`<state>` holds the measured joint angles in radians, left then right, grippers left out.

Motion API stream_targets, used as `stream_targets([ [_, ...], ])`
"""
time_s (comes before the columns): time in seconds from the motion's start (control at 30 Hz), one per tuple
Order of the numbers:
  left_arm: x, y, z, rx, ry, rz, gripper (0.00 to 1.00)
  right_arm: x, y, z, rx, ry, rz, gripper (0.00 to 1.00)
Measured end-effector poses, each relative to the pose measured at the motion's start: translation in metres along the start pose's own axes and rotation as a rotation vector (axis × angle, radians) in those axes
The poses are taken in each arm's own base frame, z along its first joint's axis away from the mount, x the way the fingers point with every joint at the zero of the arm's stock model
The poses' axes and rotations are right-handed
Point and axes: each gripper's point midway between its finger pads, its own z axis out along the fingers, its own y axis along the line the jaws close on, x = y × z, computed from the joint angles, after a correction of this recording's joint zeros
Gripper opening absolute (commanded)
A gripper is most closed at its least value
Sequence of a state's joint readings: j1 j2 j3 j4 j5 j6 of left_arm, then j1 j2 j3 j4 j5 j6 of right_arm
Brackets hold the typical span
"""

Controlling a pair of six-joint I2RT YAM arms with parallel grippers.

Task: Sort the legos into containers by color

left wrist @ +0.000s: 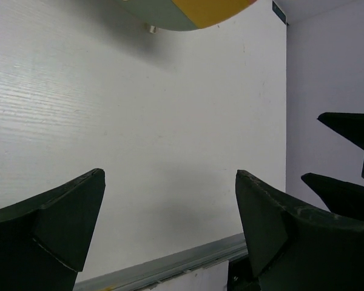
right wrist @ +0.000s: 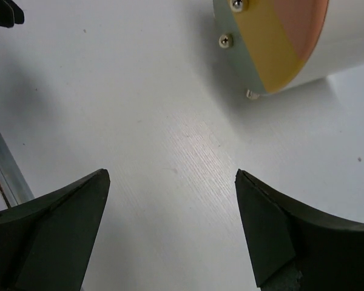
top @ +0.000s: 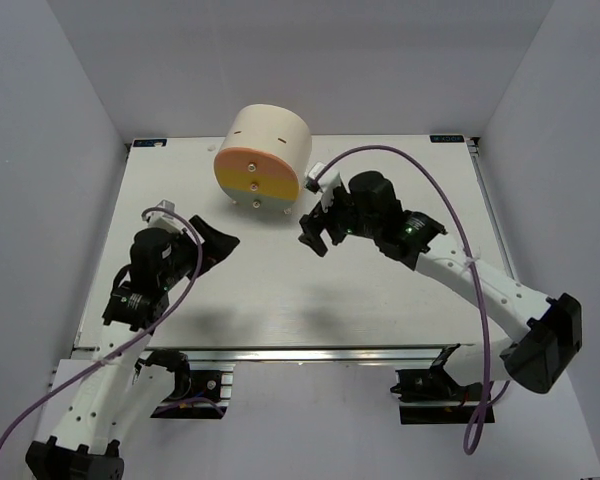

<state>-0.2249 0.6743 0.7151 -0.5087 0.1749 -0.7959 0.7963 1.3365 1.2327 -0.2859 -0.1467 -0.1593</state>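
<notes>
Hovering well above the table [top: 380,320], both arms point their tools at the middle of the board, on either side of the cabinet [top: 275,130]. The left gripper [top: 220,245] has its jaws spread wide, and its wrist view shows mostly white board between them. The right gripper [top: 313,232] is spread wide too and carries nothing. It sits just beside the cabinet's front, near enough that its wrist camera catches the drawers [right wrist: 273,42] and their knobs [right wrist: 226,40].

The cabinet lies at the far middle of the table with its round face turned towards the arms, which puts every drawer within reach of either tool. The pink-orange band is uppermost, the yellow one is under it, and a thin blue one is nearest the board. All three look flush with the face, so they are probably pushed home.

No legos show in any view, either on the board or in a jaw. If they are inside the drawers, that cannot be seen from here.

Judging by this, the sorting looks finished or nearly so. With both tools holding nothing and no brick in sight, little seems left to pick up. Drawing the arms back from the cabinet would be the natural close. The right tool's fingers stand close to the knobs and could snag one.
</notes>
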Motion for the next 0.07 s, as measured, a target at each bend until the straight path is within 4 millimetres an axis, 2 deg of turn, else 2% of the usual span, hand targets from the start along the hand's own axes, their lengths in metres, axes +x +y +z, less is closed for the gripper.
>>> stream_targets([
  [0.07, 0.0011, -0.0025, 0.0059, 0.014, 0.02, 0.014, 0.98, 0.01, -0.0019, -0.0012, 0.01, 0.023, 0.015, 0.89],
])
